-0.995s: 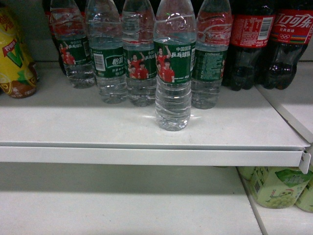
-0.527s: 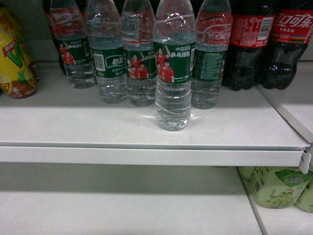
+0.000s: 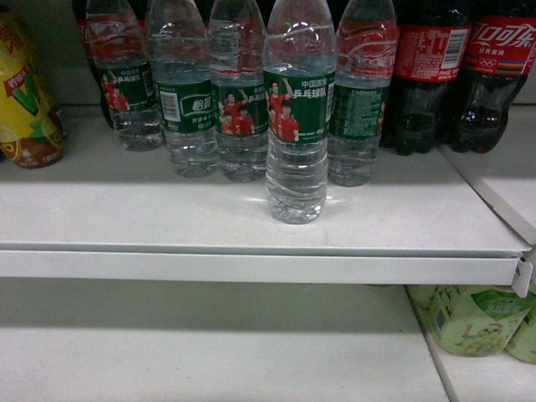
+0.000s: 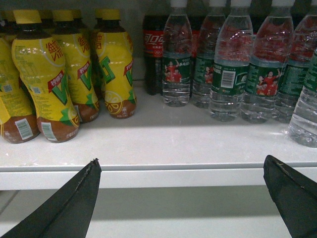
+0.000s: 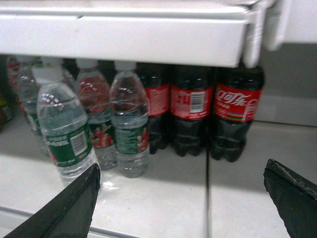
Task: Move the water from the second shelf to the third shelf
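Left wrist-mounted view: looking out between the wide-spread fingers of the left gripper point(image 4: 181, 159), holding nothing, hanging just short of the shelf point(image 4: 148, 144) lip. Seeing the same on the right: the right gripper point(image 5: 181, 163) gaping too, gripping nothing, aiming at the shelf's right half.

Moving farther in, finding the water point(image 3: 295, 117) standing upright and alone, forward of its row, nearer the front edge than anything else and right of the middle. Not yet touching it with either arm. Judging the task as barely begun, with the lower shelf point(image 3: 209, 352) waiting beneath and green cartons point(image 3: 473, 318) sitting at its right end.

Farther back, noting a row of matching bottles point(image 3: 239, 109) just behind the water, cola bottles point(image 3: 427, 75) to the right, and yellow tea bottles point(image 4: 44, 84) far left.

Watching for trouble:
- Reaching too deep and nudging the row behind, toppling bottles.
- Closing high on the thin ribbed plastic and letting it slip or crumple.
- Clipping the shelf lip while lowering.
- Bumping the cartons when setting down too far right.
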Motion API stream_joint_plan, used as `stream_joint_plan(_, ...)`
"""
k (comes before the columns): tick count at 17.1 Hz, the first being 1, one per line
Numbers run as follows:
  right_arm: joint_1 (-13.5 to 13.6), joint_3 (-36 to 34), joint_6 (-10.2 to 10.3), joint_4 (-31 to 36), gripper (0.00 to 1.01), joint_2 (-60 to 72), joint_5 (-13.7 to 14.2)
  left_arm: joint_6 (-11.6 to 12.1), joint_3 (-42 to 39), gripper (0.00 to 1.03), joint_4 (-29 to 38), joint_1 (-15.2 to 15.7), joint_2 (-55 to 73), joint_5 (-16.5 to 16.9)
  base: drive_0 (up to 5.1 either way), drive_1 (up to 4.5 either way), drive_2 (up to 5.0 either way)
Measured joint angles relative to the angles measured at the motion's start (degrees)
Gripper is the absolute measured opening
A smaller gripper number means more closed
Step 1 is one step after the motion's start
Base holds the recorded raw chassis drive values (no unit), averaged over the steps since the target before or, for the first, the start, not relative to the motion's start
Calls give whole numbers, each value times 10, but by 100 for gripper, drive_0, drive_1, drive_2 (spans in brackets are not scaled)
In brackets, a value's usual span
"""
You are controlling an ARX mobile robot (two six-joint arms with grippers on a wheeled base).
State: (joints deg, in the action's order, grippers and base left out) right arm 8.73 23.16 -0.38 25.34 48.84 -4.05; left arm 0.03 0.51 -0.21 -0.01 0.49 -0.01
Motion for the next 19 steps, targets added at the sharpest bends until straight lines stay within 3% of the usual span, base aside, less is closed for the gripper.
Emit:
stream_joint_plan(2, 64, -3, -23, 35, 98, 70, 20, 0, 0, 98, 0, 0, 0, 0, 0, 0, 0)
stream_joint_plan(6, 143, 10, -32, 96, 98, 190, 53, 0, 0, 98, 0, 0, 0, 0, 0, 0, 0)
stream_joint_plan(14, 203, 97, -31, 115, 98, 358, 72, 0, 0, 98, 0, 0, 0, 0, 0, 0, 0)
stream_joint_plan(19, 213, 145, -7, 102, 98, 401, 71, 0, 0, 98, 0, 0, 0, 0, 0, 0, 0)
